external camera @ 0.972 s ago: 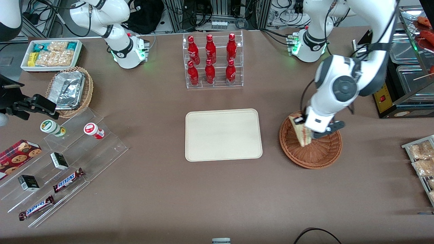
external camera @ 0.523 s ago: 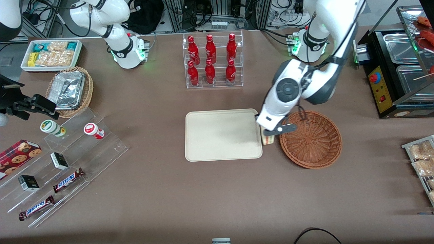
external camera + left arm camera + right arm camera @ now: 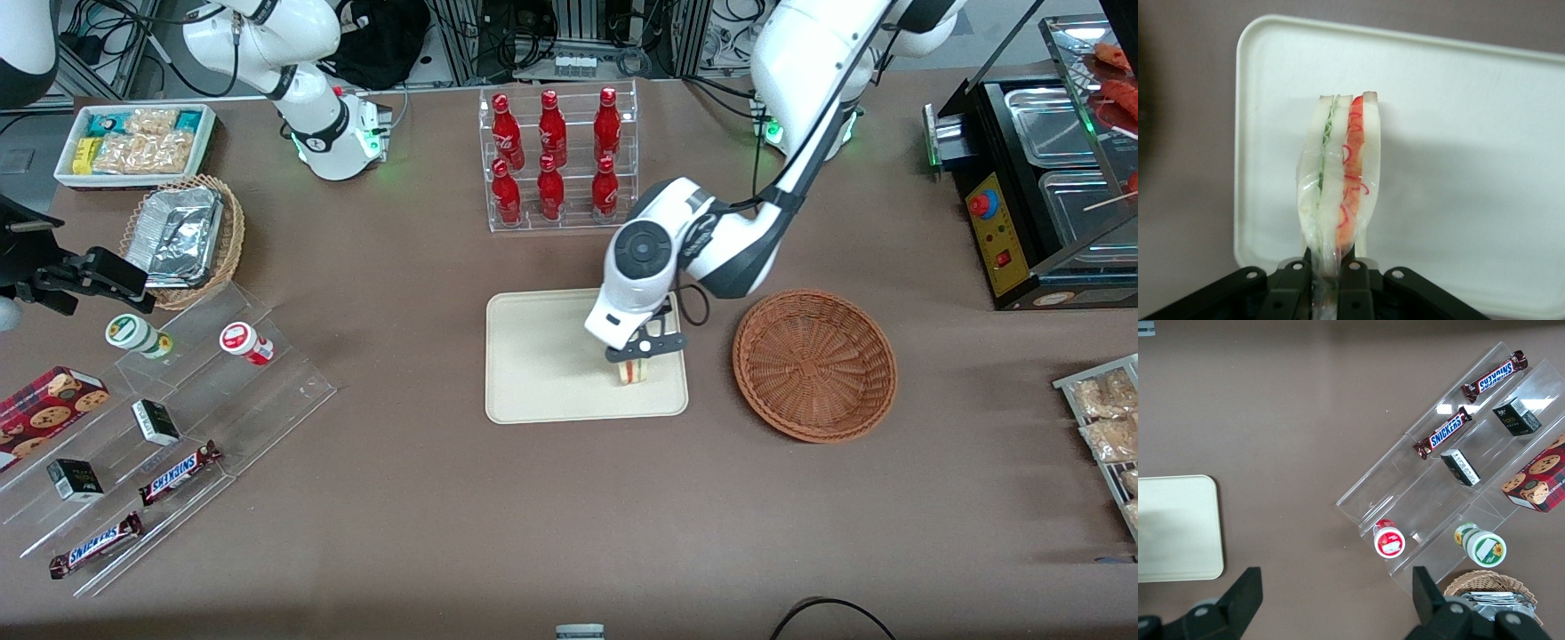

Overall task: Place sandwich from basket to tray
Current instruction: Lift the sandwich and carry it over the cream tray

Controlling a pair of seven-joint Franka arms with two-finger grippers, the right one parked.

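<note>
My gripper [image 3: 642, 351] hangs over the cream tray [image 3: 542, 356], near the tray edge closest to the basket, and is shut on the sandwich [image 3: 633, 371]. The clear-wrapped wedge [image 3: 1338, 177] shows pale bread with green and red filling, pinched by its wrapper end between my black fingers [image 3: 1291, 293], above the tray [image 3: 1471, 147]. The reddish-brown woven basket [image 3: 813, 364] stands beside the tray toward the working arm's end, with nothing in it.
A clear rack of red bottles [image 3: 558, 160] stands farther from the front camera than the tray. Toward the parked arm's end lie a clear stepped stand with snack bars [image 3: 169, 418], a tan basket with foil containers [image 3: 182, 236] and a white snack bin [image 3: 133, 142].
My gripper carried the sandwich out of the basket, across the tray's rim, and now holds it over the tray. The basket is left with nothing inside.
</note>
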